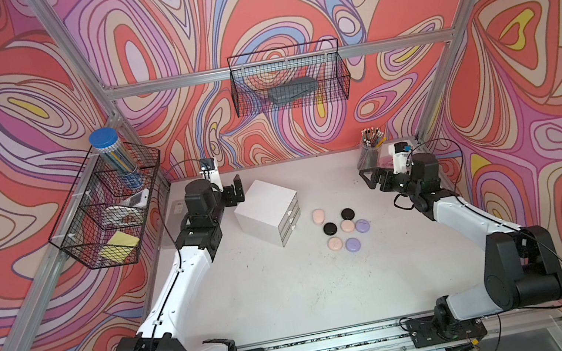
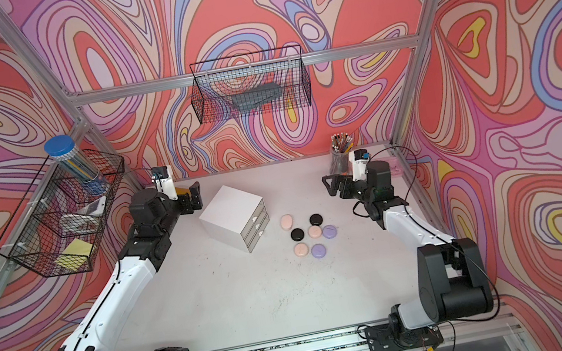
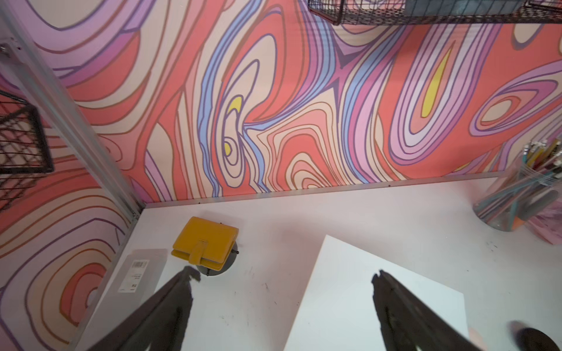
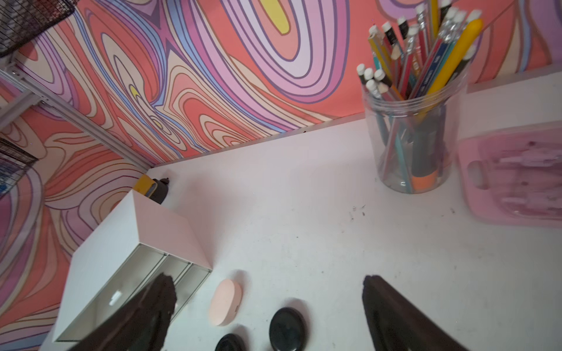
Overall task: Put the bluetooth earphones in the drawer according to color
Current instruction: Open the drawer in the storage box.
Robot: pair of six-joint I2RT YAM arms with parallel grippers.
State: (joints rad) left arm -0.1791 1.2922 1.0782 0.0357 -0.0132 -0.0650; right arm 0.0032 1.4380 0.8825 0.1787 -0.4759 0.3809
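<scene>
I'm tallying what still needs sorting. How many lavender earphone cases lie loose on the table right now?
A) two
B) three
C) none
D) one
A: one lavender case lies beside the middle pink case, and a second lavender case lies beside the nearest pink case, both on the table.

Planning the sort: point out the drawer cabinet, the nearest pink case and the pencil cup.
drawer cabinet (image 1: pixel 264 202): a top view, white top.
pink case (image 1: pixel 318 216): a top view, middle.
pencil cup (image 4: pixel 410 142): right wrist view, clear wall.
</scene>
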